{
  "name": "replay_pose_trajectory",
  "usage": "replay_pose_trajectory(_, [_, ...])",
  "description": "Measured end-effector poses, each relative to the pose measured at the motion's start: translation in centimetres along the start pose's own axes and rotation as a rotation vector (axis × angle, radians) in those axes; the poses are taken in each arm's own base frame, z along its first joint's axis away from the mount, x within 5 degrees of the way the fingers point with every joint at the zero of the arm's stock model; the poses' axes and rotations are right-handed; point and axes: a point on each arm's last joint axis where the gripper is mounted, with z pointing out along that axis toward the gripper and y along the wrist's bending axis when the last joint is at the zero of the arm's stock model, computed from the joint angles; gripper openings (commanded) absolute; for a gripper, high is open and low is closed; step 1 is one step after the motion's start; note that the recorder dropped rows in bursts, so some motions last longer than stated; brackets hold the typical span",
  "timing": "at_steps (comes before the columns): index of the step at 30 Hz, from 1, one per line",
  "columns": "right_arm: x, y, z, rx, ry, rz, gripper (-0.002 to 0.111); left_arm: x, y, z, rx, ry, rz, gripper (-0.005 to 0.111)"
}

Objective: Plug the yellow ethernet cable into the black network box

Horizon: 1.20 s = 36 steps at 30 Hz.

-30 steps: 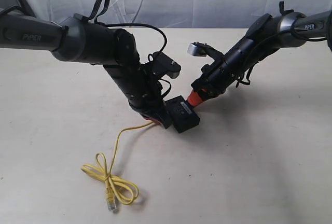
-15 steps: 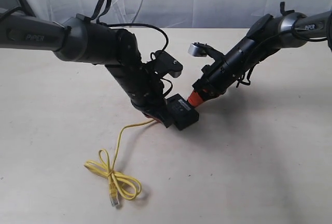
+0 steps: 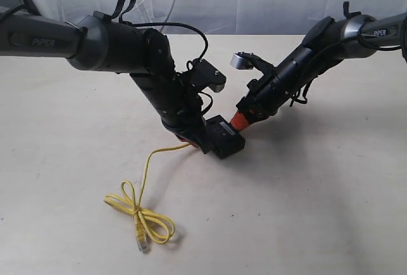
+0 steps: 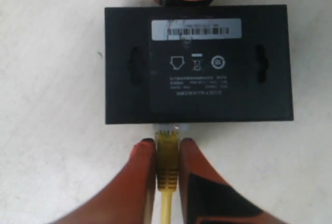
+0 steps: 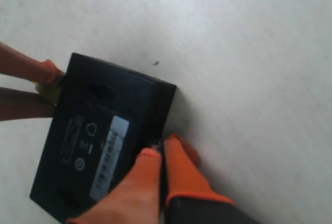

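On the pale table (image 3: 331, 192), the spare length of the yellow cable (image 3: 137, 214) lies in loose loops at about 7 o'clock from the black box (image 3: 224, 138). Its free plug (image 3: 140, 242) sits at the near end of the loops. From there a single strand runs up towards 1 o'clock into the left gripper (image 3: 198, 141).

The left wrist view shows that gripper's orange fingers (image 4: 140, 182) closed narrowly on the yellow boot just behind the clear plug (image 4: 167, 132). The plug's tip meets the box's side wall; I cannot tell whether it has clicked home.

The cord looks light and limp, so it should trail along without resisting. The plug is probably hard, small and brittle at its latch. The boot is the sensible place to hold it, close behind the tip so it cannot bend aside.

The box lies flat, label up, and looks light enough to slide on the smooth table. It needs bracing on the wall opposite the plug.

At 1 o'clock of the box, the right gripper (image 5: 161, 154) has its fingers drawn almost together, tips against that far wall, with nothing visible between them.
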Motion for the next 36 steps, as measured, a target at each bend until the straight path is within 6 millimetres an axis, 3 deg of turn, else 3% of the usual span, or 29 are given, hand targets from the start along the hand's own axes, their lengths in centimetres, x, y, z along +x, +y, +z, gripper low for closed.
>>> replay_pose_trajectory(5, [0.1,0.3,-0.7,0.033,0.036,-0.014,-0.001,-0.2,0.1,-0.2,-0.004,-0.001,0.010,0.000])
replay_pose_trajectory(12, [-1.0,1.4,-3.6,0.156,0.000,-0.002,-0.001,-0.5,0.2,-0.2,-0.021,-0.025,0.005,0.000])
replay_pose_trajectory(20, [-0.3,0.3,-7.8,0.305,-0.027,0.064,-0.001,-0.4,0.2,-0.1,-0.018,-0.021,0.002,0.000])
replay_pose_trajectory(26, [0.1,0.2,-8.8,0.355,0.005,0.079,-0.001,0.0,0.3,1.1,0.000,0.001,-0.018,0.003])
replay_pose_trajectory(29, [0.3,0.2,-8.9,0.370,0.027,0.106,-0.001,-0.1,0.3,1.1,-0.001,-0.001,-0.018,0.018])
replay_pose_trajectory(31, [0.5,0.3,-9.0,0.373,0.035,0.124,-0.001,-0.1,0.3,1.1,0.000,-0.002,-0.023,0.036])
replay_pose_trajectory(34, [0.3,0.7,-9.5,0.385,0.030,0.134,-0.001,0.1,0.1,1.1,0.018,0.019,-0.026,0.072])
replay_pose_trajectory(36, [0.2,1.0,-9.9,0.390,0.021,0.137,-0.001,0.2,0.0,1.1,0.029,0.033,-0.036,0.086])
